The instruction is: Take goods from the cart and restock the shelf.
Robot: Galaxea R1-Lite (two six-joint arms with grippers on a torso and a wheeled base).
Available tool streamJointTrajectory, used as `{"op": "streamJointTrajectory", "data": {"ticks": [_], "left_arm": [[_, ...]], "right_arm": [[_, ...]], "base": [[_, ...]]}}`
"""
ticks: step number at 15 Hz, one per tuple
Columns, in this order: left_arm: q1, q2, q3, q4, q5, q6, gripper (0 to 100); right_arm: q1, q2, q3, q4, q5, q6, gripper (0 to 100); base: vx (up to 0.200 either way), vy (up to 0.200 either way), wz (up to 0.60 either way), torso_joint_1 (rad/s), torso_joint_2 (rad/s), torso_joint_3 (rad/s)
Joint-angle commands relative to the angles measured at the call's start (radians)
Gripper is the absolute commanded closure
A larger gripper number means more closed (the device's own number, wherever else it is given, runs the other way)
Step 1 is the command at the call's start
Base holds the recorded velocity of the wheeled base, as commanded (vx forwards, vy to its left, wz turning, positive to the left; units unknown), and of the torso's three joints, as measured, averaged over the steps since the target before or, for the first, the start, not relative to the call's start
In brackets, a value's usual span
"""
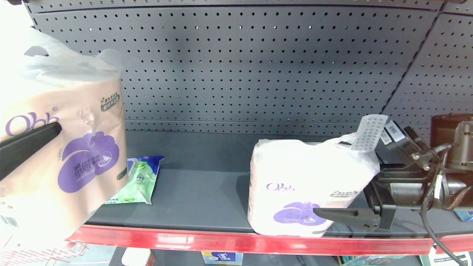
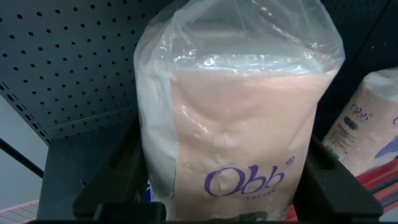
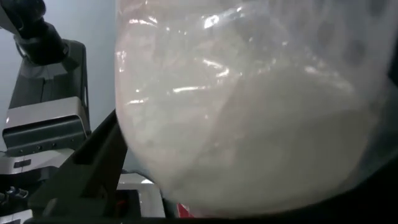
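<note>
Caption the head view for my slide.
Left gripper holds a tissue pack aloft; right gripper releases a second pack on the shelf.

A green wipes pack point(image 1: 142, 181) lies flat; lower down sits what may be a blue box point(image 1: 221, 257).

Matte black grippers on a dark, cabled wrist

The right gripper point(image 1: 330, 177) has long, flat black fingers point(image 1: 343, 216) that taper to a blunt tip, fixed to a boxy black bracket point(image 1: 384, 207). Behind it are a dark grey cylindrical motor housing point(image 1: 406, 194), a black module with white labels point(image 1: 393, 133), silver screws point(image 1: 415, 156) and a glossy dark-brown round joint cover point(image 1: 449, 127). A thin black cable point(image 1: 428, 225) loops beside the wrist. The left gripper point(image 2: 221, 134) has the same plain black, angular build.
</note>
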State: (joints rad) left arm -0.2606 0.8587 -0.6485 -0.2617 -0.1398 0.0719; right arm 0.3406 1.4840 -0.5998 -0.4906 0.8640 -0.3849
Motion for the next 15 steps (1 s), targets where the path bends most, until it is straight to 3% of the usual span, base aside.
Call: {"op": "streamJointTrajectory", "data": {"ticks": [1, 7, 9, 12, 15], "left_arm": [[0.0, 0.006, 0.0, -0.001, -0.001, 0.0, 100], [-0.006, 0.048, -0.005, -0.002, -0.02, 0.0, 100], [-0.008, 0.071, -0.003, -0.002, -0.067, 0.0, 100], [-0.009, 0.111, -0.01, -0.005, -0.078, 0.002, 100], [-0.054, 0.174, -0.014, -0.044, -0.11, 0.002, 100]], "right_arm": [[-0.017, -0.005, 0.008, -0.006, -0.014, 0.0, 0], [-0.158, -0.131, 0.107, -0.005, -0.008, 0.0, 0], [-0.181, -0.232, 0.181, -0.003, -0.002, 0.003, 0], [-0.184, -0.337, 0.264, 0.001, -0.003, 0.021, 0], [-0.29, -0.544, 0.408, 0.003, -0.019, 0.118, 0]], "base": [[0.0, 0.0, 0.0, 0.0, 0.0, 0.0], [0.0, 0.0, 0.0, 0.0, 0.0, 0.0], [0.0, 0.0, 0.0, 0.0, 0.0, 0.0], [0.0, 0.0, 0.0, 0.0, 0.0, 0.0], [0.0, 0.0, 0.0, 0.0, 0.0, 0.0]]}}
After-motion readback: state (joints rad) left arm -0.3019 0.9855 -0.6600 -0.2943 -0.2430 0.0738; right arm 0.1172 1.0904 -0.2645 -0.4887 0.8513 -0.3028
